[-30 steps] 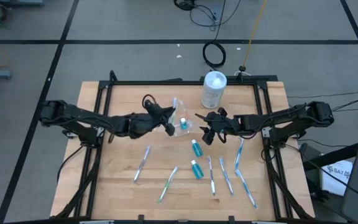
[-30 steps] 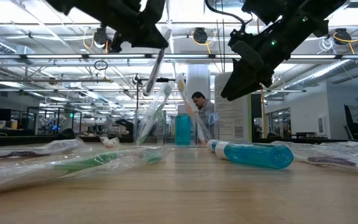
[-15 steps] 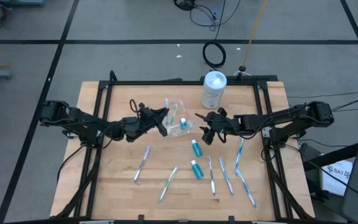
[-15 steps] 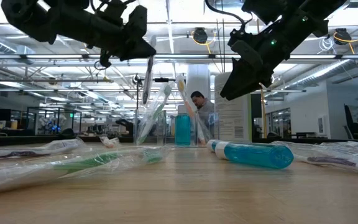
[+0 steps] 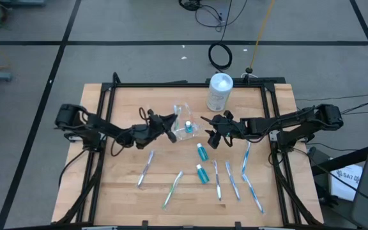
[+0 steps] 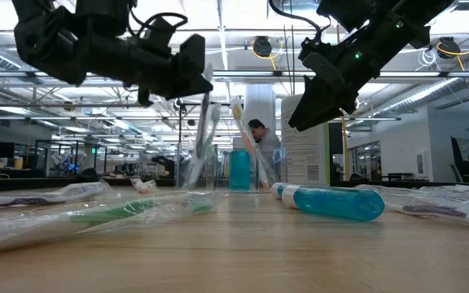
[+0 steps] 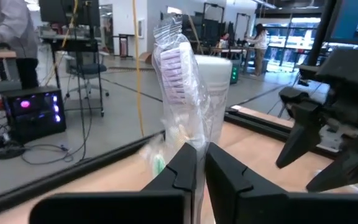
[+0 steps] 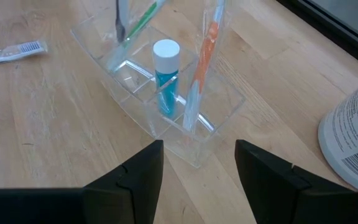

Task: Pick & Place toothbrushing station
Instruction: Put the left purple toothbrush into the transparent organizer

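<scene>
A clear organizer (image 5: 185,125) stands mid-table and holds a white-capped blue bottle, an orange toothbrush (image 8: 202,56) and a green toothbrush (image 8: 143,17). My left gripper (image 5: 170,124) is just left of it, above the table (image 6: 192,80), shut on a wrapped toothbrush (image 7: 178,62) that stands nearly upright. My right gripper (image 5: 213,132) hovers open and empty just right of the organizer, its fingers (image 8: 135,180) well apart. My left gripper pinches the wrapped toothbrush's handle (image 7: 194,144) between its two fingers, through the clear wrapper. The bristle head (image 7: 174,59) sticks out past the fingertips. In the low view the brush (image 6: 203,130) hangs nearly upright below the gripper, clear of the table. Its lower end (image 8: 120,22) reaches the organizer's compartment; touching or not, I cannot tell.
A white labelled canister (image 5: 220,91) stands behind the organizer. Two blue bottles and several wrapped toothbrushes (image 5: 145,168) (image 5: 234,180) lie on the near half of the table. A black frame (image 5: 171,84) borders the wooden top.
My left gripper drew back a little toward the table's left, then returned toward the organizer and came lower. The wrapped toothbrush it holds has turned from slanted to nearly upright beside the organizer.
</scene>
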### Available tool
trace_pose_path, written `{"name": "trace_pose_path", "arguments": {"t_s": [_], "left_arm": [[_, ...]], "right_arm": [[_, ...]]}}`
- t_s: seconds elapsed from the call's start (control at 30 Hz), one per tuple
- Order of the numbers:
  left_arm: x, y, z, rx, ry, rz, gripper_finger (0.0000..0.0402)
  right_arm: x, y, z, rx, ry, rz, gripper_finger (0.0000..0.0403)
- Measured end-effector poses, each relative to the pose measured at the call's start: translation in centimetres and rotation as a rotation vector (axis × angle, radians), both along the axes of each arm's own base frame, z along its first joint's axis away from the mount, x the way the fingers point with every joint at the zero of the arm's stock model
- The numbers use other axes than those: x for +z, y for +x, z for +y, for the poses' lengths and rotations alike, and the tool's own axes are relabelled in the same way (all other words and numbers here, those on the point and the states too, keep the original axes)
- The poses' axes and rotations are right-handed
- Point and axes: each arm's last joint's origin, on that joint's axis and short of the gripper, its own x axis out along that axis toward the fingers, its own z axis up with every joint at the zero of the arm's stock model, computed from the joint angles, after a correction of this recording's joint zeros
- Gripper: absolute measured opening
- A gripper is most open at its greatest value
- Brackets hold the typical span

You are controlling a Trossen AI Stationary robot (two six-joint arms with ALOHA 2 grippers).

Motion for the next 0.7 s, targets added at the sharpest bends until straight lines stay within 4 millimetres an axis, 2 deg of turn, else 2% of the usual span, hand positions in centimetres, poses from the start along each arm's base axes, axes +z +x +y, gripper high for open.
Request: {"name": "trace_pose_path", "arguments": {"t_s": [0.17, 0.33, 0.57, 0.7], "left_arm": [[-1.9, 0.5, -0.4, 0.031, -0.018, 0.009, 0.0006], [-3.1, 0.7, -0.7, 0.033, -0.037, 0.034, 0.0024], [-3.6, 0.7, -1.0, 0.023, -0.038, 0.059, 0.0006], [-3.7, 0.7, -1.0, 0.024, -0.047, 0.063, 0.0028]], "right_arm": [[0.0, 0.0, 0.0, 0.002, -0.002, 0.001, 0.0194], [0.0, 0.0, 0.0, 0.003, -0.003, 0.002, 0.0194], [0.0, 0.0, 0.0, 0.003, -0.003, 0.002, 0.0194], [0.0, 0.0, 0.0, 0.003, -0.003, 0.002, 0.0194]]}}
